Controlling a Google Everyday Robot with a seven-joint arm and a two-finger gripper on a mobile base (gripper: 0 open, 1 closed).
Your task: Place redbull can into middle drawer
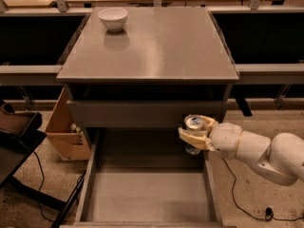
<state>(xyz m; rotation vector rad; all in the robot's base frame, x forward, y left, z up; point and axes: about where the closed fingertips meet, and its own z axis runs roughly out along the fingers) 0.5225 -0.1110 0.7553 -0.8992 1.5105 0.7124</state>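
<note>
gripper (192, 136): was positioned at the right front of the cabinet, just near of the closed drawer front, over the far right corner of the open drawer. Fingers were clamped round the redbull can at mid-body, with no gap seen between pads and can.
redbull can (194, 122): was held roughly upright in the gripper. Shiny silver top was seen above the fingers and the bottom end below them. It was located above the far right corner of the middle drawer, close to the right side wall. Contact with the drawer floor could not be told.
middle drawer (147, 196): was pulled out toward the near side. Flat grey floor and low side walls were exposed, and nothing was seen lying on the floor.
closed drawer front (137, 113): plain grey panel, was seen shut directly above the far end of the middle drawer.
arm (259, 151): white, was extended in from the right edge at about drawer-front height.
cabinet top (156, 46): grey and glossy.
white bowl (113, 18): was set upright at the far left corner of the cabinet top, well apart from the gripper.
cardboard box (64, 129): was placed on the floor just left of the cabinet.
black cable (237, 198): was laid on the floor to the right, under the arm.
</note>
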